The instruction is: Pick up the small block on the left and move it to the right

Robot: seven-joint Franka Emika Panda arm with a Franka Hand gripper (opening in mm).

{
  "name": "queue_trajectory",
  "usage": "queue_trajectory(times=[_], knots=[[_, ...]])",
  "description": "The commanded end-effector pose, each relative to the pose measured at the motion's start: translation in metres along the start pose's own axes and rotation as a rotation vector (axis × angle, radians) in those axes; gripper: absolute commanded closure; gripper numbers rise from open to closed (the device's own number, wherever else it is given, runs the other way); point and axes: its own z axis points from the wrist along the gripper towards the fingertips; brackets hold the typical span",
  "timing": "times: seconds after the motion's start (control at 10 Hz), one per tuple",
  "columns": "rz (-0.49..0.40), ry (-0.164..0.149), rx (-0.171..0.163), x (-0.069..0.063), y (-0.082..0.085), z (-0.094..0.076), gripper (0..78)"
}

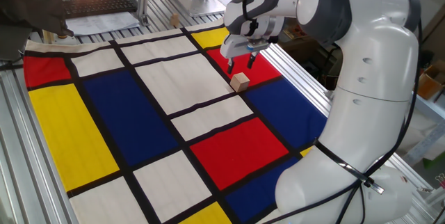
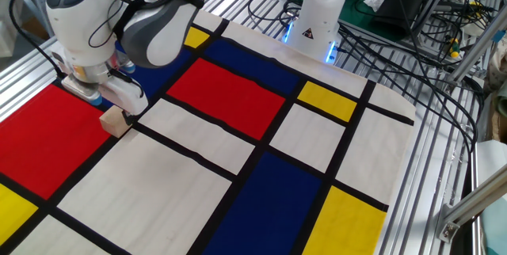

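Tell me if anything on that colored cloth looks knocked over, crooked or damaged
Nothing stands out. The small block sits flat at the red panel's edge, the open gripper hangs just above it, and the cloth lies smooth.

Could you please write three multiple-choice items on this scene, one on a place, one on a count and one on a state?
1. Where does the small block sit?
A. at the edge of a red panel, beside a black stripe
B. in the middle of a yellow panel
C. off the cloth, on the metal rails

2. How many wooden blocks lie on the patterned cloth?
A. three
B. one
C. none

3. What is the gripper doing?
A. carrying the block
B. hanging open just above the block
C. parked far from the cloth

Key: 1 A, red cloth lies under it; 2 B, only one cube shows; 3 B, both fingers stand apart over the cube.
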Motion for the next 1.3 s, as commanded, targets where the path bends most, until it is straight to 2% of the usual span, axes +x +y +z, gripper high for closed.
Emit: queue_trajectory(times=[0.1, 0.4, 0.8, 1.0, 1.3], knots=[[-0.029, -0.011, 0.008, -0.002, -0.014, 0.009, 0.1], [-0.026, -0.011, 0.009, -0.002, -0.019, 0.016, 0.1], [-0.018, -0.016, 0.006, -0.002, -0.017, 0.034, 0.1], [-0.010, -0.015, 0.006, 0.002, -0.013, 0.033, 0.1], [-0.009, -0.025, 0.010, 0.006, -0.010, 0.043, 0.1]])
